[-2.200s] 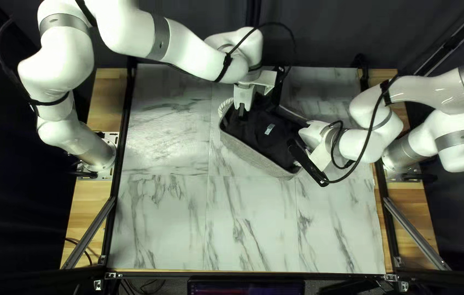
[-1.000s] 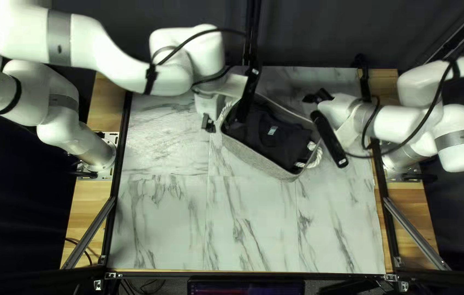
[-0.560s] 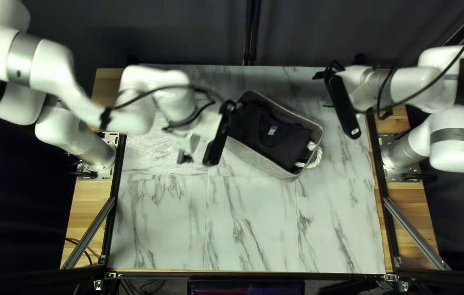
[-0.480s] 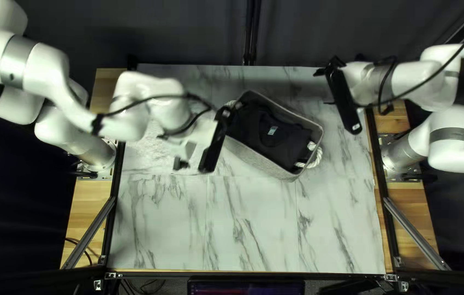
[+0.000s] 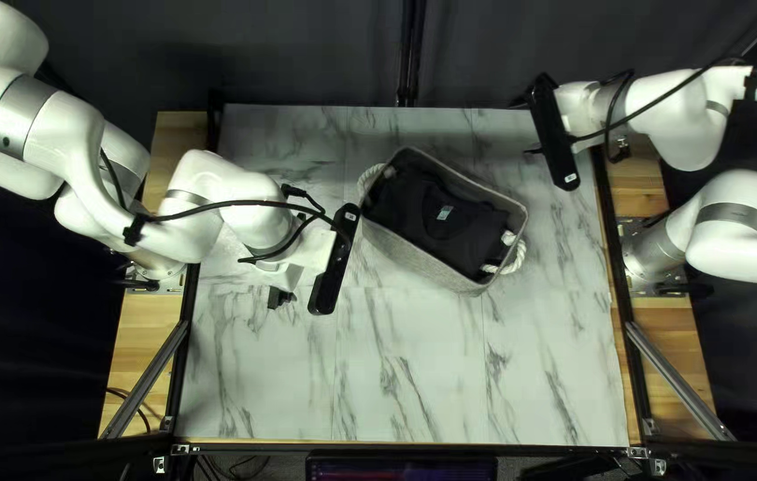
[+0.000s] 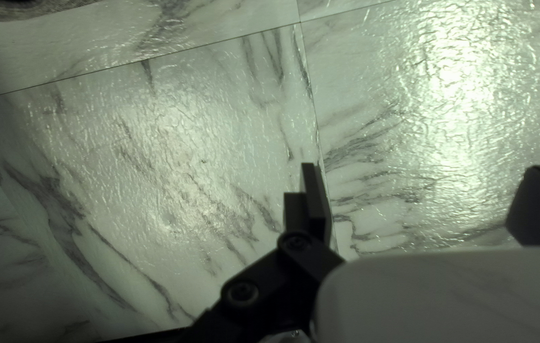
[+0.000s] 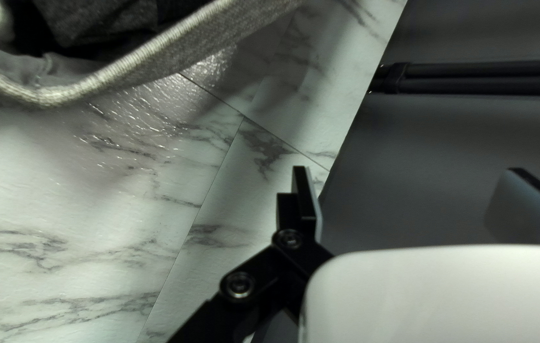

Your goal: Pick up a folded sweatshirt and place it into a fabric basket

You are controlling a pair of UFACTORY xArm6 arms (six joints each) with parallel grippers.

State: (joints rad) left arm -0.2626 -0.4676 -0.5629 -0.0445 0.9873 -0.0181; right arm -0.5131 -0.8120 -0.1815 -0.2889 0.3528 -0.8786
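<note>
The dark sweatshirt (image 5: 468,236) lies inside the grey fabric basket (image 5: 419,256), below its rim, with the neckline and a small pale label (image 5: 444,213) facing up. The basket stands on the marbled table (image 5: 414,365), in the far half and a little right of the middle, set at a slant so that one end points toward the far left corner and the other toward the near right. A white rope handle (image 5: 370,178) shows at the first end and another rope handle (image 5: 519,258) at the second. My left gripper (image 5: 281,297) is above the left part of the table, apart from the basket; its two fingers (image 6: 313,197) are spread wide with nothing gripped, and only marbled surface shows between them. My right gripper (image 5: 525,126) is over the far right part of the table, also apart from the basket. Its fingers (image 7: 303,194) are wide apart too, holding nothing, with the dark curtain (image 7: 435,146) in view between them. Part of the basket's rim shows beside this gripper in the right wrist view.
</note>
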